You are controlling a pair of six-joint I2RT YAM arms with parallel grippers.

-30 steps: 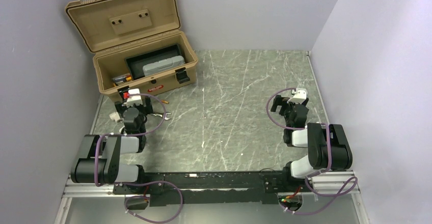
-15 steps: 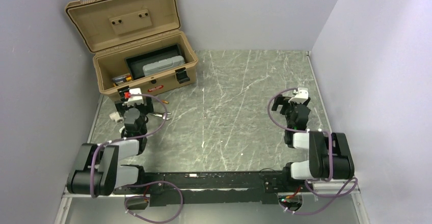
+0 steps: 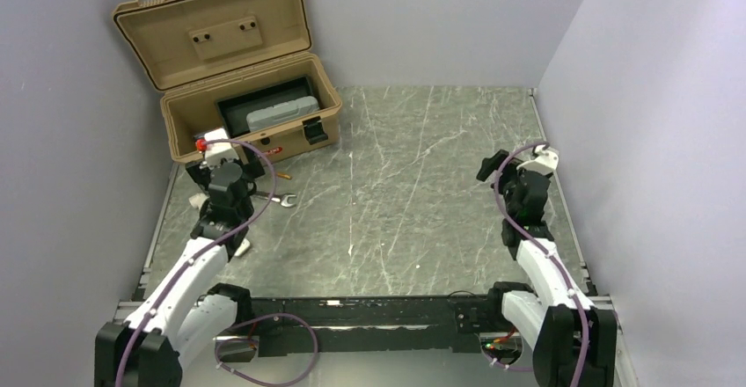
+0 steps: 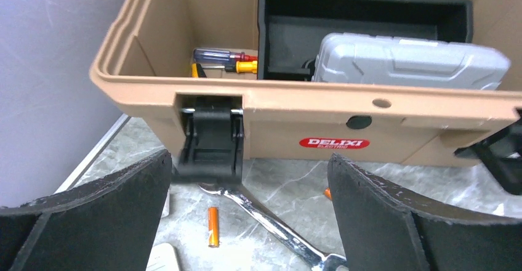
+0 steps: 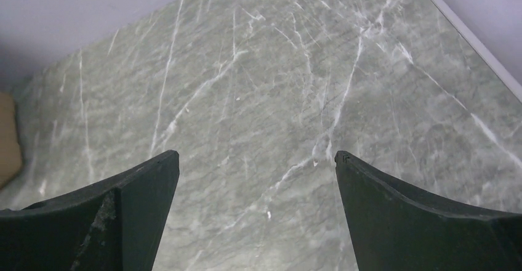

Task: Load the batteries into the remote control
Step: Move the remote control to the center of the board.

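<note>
One orange battery (image 4: 212, 226) lies on the marble floor in front of the toolbox, between my left fingers in the left wrist view. The end of a second battery (image 4: 328, 193) peeks out beside the right finger. It also shows in the top view (image 3: 283, 176). A white rounded corner (image 4: 163, 258) at the bottom edge may be the remote control; most of it is out of view. My left gripper (image 4: 249, 160) is open and empty, raised before the toolbox front (image 3: 222, 169). My right gripper (image 5: 257, 155) is open and empty over bare marble at the right (image 3: 512, 174).
The open tan toolbox (image 3: 185, 132) stands at the back left and holds a black tray (image 4: 458, 12), a grey case (image 4: 409, 61) and screwdrivers (image 4: 224, 56). A steel wrench (image 4: 271, 222) lies before its black latch (image 4: 211, 138). A white piece (image 3: 239, 246) shows beside the left arm.
Both arms have stretched out from their folded pose. My left gripper moved up and toward the toolbox front. My right gripper moved up. Both stayed open.
</note>
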